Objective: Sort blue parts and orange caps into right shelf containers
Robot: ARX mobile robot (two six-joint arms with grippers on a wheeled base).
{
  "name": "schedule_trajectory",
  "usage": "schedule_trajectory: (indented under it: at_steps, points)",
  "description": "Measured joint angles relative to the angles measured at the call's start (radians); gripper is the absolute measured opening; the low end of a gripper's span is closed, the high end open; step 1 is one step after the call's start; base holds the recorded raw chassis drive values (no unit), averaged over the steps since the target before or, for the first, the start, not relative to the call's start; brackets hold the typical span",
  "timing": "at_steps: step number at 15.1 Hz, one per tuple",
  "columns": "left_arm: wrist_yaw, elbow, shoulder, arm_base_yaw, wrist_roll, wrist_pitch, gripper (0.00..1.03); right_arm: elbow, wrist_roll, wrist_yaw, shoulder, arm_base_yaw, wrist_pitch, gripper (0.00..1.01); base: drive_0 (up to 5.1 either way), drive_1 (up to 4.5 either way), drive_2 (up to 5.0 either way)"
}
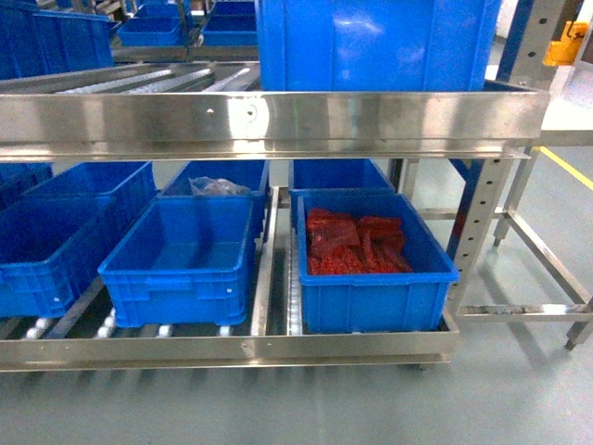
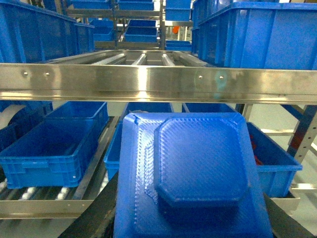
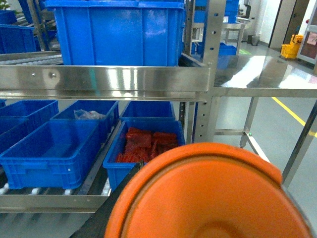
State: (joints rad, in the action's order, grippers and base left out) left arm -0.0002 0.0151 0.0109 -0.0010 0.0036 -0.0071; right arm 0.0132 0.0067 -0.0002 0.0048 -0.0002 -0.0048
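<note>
A blue part [image 2: 198, 173], a textured square plate with a raised octagonal centre, fills the lower left wrist view. My left gripper [image 2: 190, 198] is shut on it, dark fingers [image 2: 96, 213] flanking its sides. A round orange cap [image 3: 208, 198] fills the lower right wrist view, with my right gripper [image 3: 213, 188] shut on it. Both hang in front of the steel shelf [image 1: 269, 116]. On its lower level stand the right shelf containers: one blue crate [image 1: 371, 297] holds red pieces, and the crate [image 1: 181, 269] to its left looks empty. Neither gripper shows in the head view.
More blue crates [image 1: 46, 241] sit further left on the lower rollers, one behind holding a plastic bag [image 1: 218, 186]. A large blue crate [image 1: 375, 42] stands on the upper level. A steel table frame [image 1: 547, 241] stands to the right over grey floor.
</note>
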Motion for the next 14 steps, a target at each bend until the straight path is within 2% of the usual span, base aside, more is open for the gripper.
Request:
schedule_trajectory:
  at_steps: [14]
  points:
    - [-0.002, 0.000, 0.000, 0.000, 0.000, 0.001, 0.43, 0.000, 0.000, 0.000, 0.000, 0.000, 0.000, 0.44, -5.0, 2.44, 2.4]
